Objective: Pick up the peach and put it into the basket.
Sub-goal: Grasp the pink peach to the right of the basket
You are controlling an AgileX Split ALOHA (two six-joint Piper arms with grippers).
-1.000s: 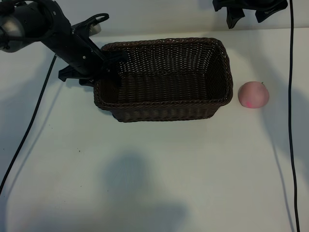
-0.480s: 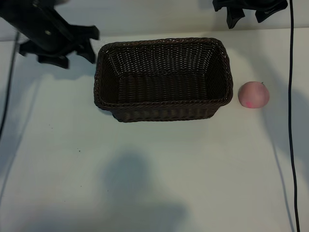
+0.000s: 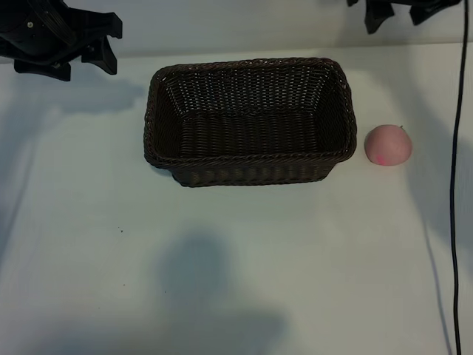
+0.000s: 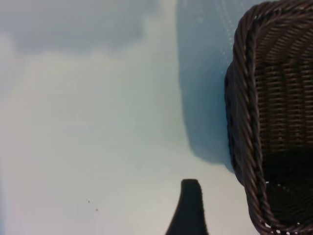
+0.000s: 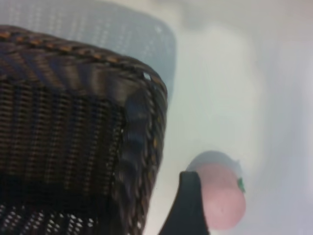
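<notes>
The dark-brown wicker basket (image 3: 247, 159) stands in the middle of the white table with nothing in it. The pale-pink peach (image 3: 388, 145) lies on the table just off the basket's right end, touching nothing. My left gripper (image 3: 111, 46) hovers open at the far left corner, away from the basket. My right gripper (image 3: 399, 15) hangs open at the far right edge, behind the peach and well apart from it. In the right wrist view one dark finger (image 5: 188, 205) partly covers the peach (image 5: 225, 196) beside the basket's corner (image 5: 146, 122). The left wrist view shows one finger (image 4: 190, 208) and the basket's rim (image 4: 244, 122).
A black cable (image 3: 454, 185) runs down the table's right side, past the peach. Bare white table spreads in front of the basket and to its left.
My left arm has pulled back from the basket's left rim to the far left corner, its fingers spreading. The right gripper has shifted a little to the right and back.
</notes>
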